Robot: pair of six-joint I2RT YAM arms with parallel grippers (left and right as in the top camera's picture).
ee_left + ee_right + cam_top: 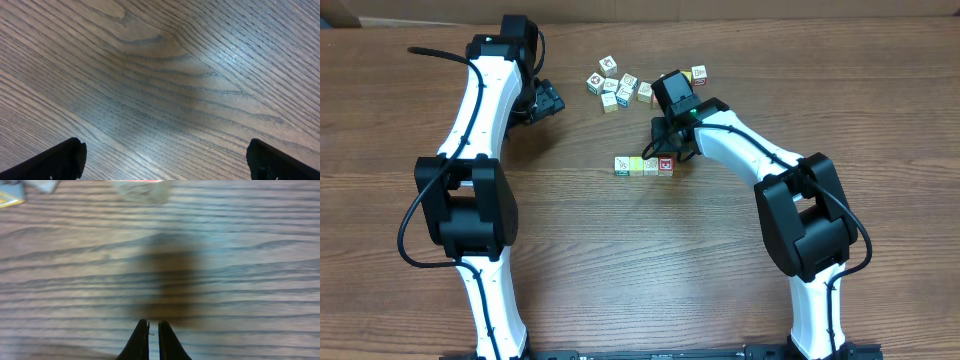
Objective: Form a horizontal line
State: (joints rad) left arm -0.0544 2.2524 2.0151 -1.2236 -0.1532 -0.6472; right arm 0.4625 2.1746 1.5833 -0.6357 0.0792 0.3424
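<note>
1. Already, from overhead, a short row of small picture cubes (643, 165) lies straight on the brown wooden table (620, 260). A loose cluster of similar cubes (620, 88) sits beyond the row, so lengthening it may remain. No containers show.
2. Left wrist: the left gripper (165, 162) gapes wide over bare wood, with the row out of sight.
3. Right wrist: the right gripper (154, 339) is pinched narrow and empty, and a cube of the loose cluster is a blur just ahead.

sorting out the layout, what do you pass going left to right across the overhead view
left gripper → white-green cube → pale yellow cube → red-faced cube → right arm's elbow
</note>
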